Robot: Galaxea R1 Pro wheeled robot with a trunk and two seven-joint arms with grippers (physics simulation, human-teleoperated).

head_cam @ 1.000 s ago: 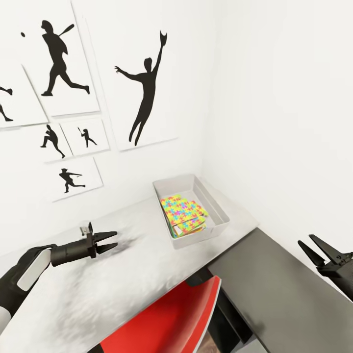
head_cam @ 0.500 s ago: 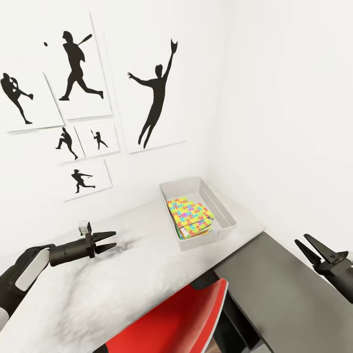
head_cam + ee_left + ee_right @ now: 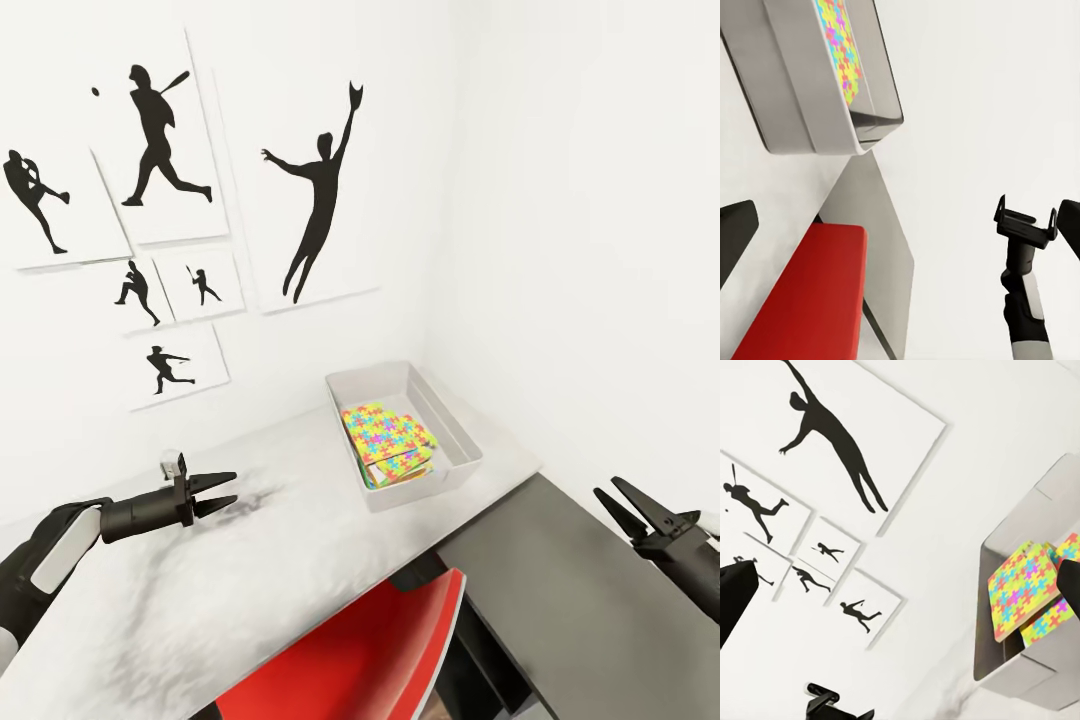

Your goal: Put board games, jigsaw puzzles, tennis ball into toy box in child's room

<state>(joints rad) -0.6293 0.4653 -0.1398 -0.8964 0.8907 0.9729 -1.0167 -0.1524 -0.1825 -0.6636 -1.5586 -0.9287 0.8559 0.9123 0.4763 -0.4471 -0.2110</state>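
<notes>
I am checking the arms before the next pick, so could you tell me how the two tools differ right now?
The left black two-fingered tool hangs over the pale marbled table; the right black tool hangs over the dark-grey cabinet. The left one's fingers gape about as wide as the right one's. Both are open and empty.

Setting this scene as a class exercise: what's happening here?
Nothing is being handled right now. The shallow light-grey toy box on the pale marbled table holds the bright multicoloured jigsaw puzzles. The left claw hovers open over the tabletop; the right claw is open above the dark-grey cabinet.
</notes>
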